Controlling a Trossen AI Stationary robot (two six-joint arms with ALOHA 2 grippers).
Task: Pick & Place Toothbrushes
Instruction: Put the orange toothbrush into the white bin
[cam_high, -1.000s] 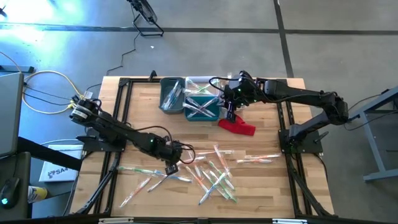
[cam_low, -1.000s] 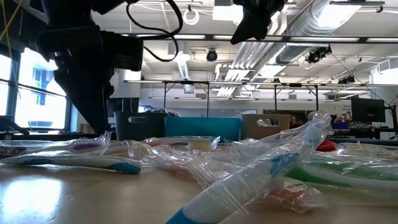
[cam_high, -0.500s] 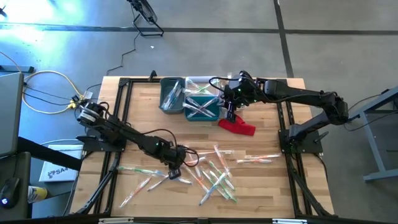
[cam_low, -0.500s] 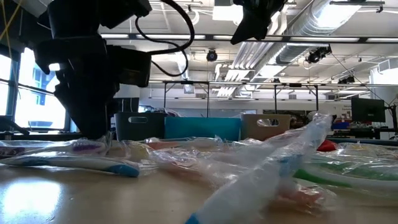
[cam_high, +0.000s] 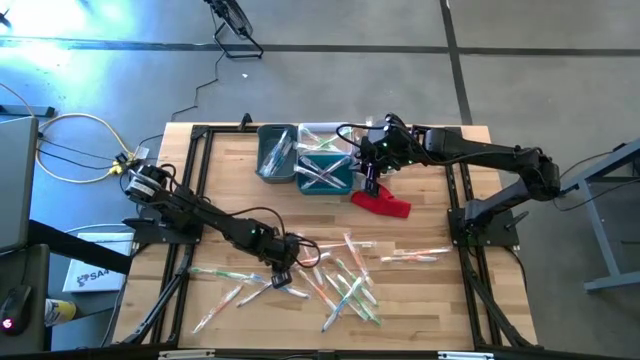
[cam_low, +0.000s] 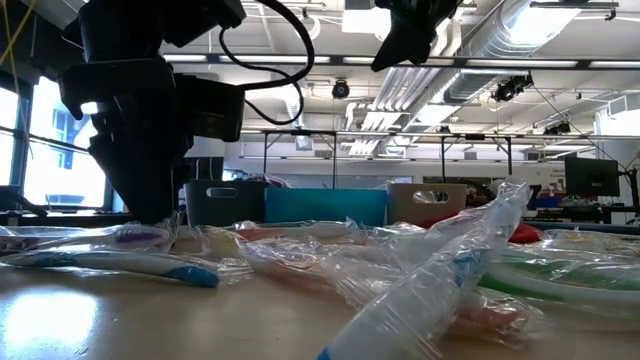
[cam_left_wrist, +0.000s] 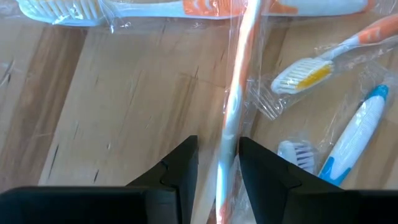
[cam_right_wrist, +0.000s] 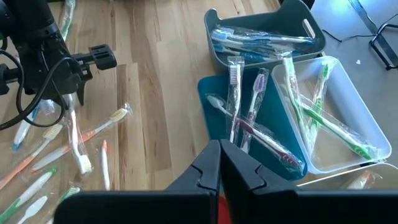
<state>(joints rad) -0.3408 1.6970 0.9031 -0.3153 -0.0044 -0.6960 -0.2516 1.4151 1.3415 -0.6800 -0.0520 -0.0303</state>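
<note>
Sorting partly done: some toothbrushes seen in bins (cam_high: 300, 165) at upper centre; many toothbrushes (cam_high: 345, 280) left loose, lower centre. Left gripper (cam_left_wrist: 218, 180) part open around orange brush (cam_left_wrist: 233, 106) at pile. Right gripper (cam_right_wrist: 220, 163) closed, empty, parked above bins.

Bright, even light — wrapper (cam_low: 440, 290) blurred up close.

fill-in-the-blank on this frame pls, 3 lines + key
1. The left gripper is part open around a toothbrush with an ____ handle.
2. The right gripper, fingers shut, hovers over the ____ bin.
3. The toothbrushes in the white bin have ____ handles.
Missing words: orange; teal; green
</note>
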